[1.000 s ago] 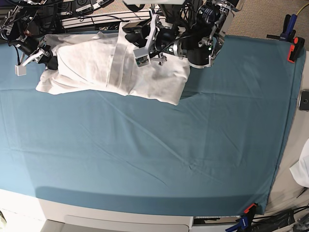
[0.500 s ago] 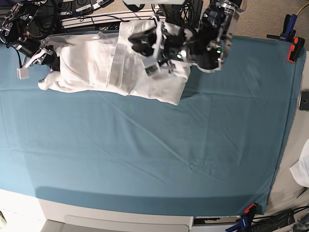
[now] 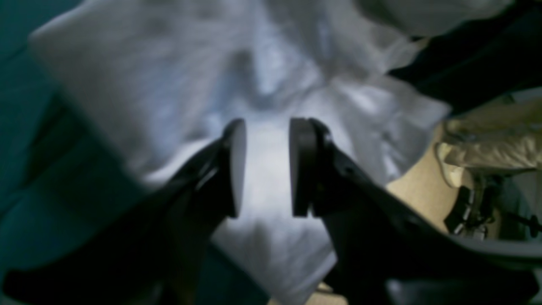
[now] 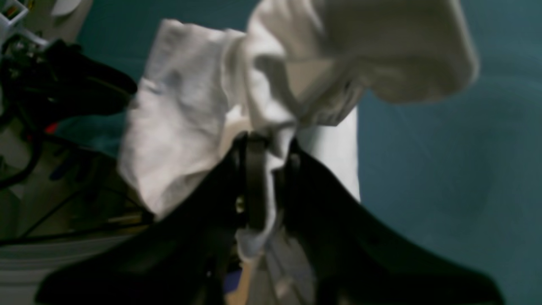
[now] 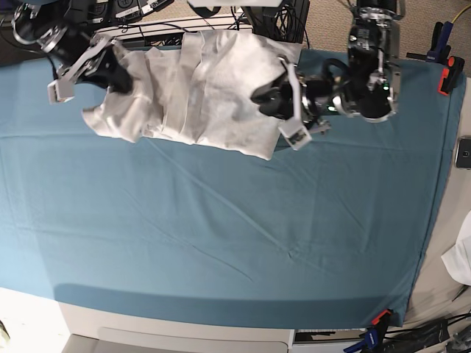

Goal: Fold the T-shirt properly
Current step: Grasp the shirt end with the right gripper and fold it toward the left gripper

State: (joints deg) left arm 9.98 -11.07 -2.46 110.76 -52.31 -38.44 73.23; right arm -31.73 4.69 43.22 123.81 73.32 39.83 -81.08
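White cotton of the T-shirt (image 5: 199, 88) is spread crumpled at the far edge of the teal cloth (image 5: 235, 235). One end is pinched and lifted by the right hand (image 4: 266, 186). The left hand (image 3: 262, 165) is seen with jaws parted, empty, beside the other end.

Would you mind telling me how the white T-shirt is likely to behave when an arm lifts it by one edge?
The T-shirt will probably drape limply: in the right wrist view it bunches and hangs in soft folds around the right gripper. It looks thin and light, so it should lift easily, though layers may slide apart.
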